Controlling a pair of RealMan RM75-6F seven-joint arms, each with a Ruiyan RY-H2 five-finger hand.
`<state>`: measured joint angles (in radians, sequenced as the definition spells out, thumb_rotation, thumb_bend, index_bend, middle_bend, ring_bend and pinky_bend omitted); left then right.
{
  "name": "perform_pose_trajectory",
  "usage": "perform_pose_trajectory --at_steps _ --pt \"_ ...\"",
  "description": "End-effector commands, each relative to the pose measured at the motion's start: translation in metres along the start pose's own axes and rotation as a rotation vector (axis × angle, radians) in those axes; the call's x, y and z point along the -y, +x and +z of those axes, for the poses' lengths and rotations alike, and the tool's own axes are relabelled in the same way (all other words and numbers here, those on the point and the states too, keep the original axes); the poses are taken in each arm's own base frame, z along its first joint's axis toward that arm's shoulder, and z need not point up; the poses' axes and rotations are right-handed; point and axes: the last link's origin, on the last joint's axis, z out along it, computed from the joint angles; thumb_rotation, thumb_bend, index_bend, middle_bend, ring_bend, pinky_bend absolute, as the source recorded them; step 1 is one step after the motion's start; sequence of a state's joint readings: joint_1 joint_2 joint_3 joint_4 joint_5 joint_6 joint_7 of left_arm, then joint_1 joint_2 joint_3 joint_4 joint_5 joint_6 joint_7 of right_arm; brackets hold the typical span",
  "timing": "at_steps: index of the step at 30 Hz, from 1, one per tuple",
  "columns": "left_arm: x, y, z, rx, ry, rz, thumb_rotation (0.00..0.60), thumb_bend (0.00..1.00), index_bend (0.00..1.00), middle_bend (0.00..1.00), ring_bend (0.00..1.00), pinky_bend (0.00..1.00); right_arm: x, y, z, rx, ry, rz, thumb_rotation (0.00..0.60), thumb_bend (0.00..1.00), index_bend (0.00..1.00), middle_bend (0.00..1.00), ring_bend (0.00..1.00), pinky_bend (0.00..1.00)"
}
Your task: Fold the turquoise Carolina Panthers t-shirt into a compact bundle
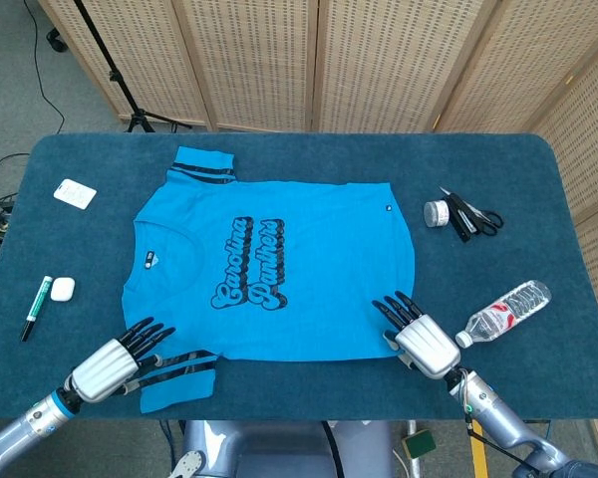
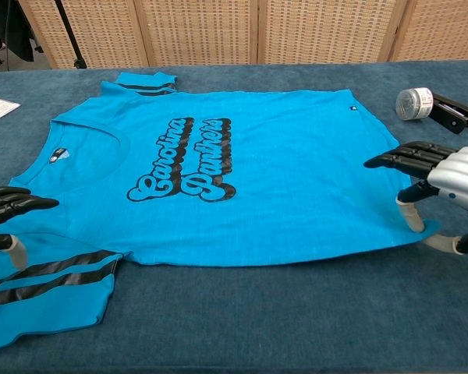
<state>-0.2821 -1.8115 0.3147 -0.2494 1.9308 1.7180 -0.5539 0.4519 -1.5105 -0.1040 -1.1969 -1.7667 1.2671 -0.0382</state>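
The turquoise t-shirt (image 1: 279, 269) (image 2: 218, 171) lies flat and spread out on the blue table, black script lettering facing up, collar toward the left. One striped sleeve (image 1: 177, 378) (image 2: 43, 300) points to the near edge, the other (image 1: 203, 164) to the far side. My left hand (image 1: 115, 363) (image 2: 4, 218) hovers open at the near sleeve and shoulder, fingers spread. My right hand (image 1: 419, 337) (image 2: 441, 187) is open at the near hem corner, its thumb touching the cloth edge.
A small silver jar (image 1: 437, 213) (image 2: 413, 103) and black scissors (image 1: 473, 219) lie to the right of the shirt. A clear water bottle (image 1: 503, 313) lies beside my right hand. A card (image 1: 75, 192), a white case (image 1: 62, 289) and a marker (image 1: 34, 309) lie left.
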Motion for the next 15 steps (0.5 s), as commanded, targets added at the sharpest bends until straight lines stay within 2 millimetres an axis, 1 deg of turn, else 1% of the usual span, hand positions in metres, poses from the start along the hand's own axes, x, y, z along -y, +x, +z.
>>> perform_pose_trajectory --at_steps 1,15 --pt "-0.0004 -0.0008 0.0001 0.006 -0.002 0.000 0.600 0.22 0.45 0.00 0.00 0.00 0.0000 0.0001 -0.0002 0.000 0.000 0.000 0.600 0.44 0.65 0.07 0.00 0.00" --pt "-0.0016 -0.0009 0.0037 0.005 -0.013 0.001 0.600 0.34 0.46 0.00 0.00 0.00 -0.0002 0.0008 -0.0002 -0.001 0.000 0.001 0.600 0.44 0.65 0.08 0.00 0.00"
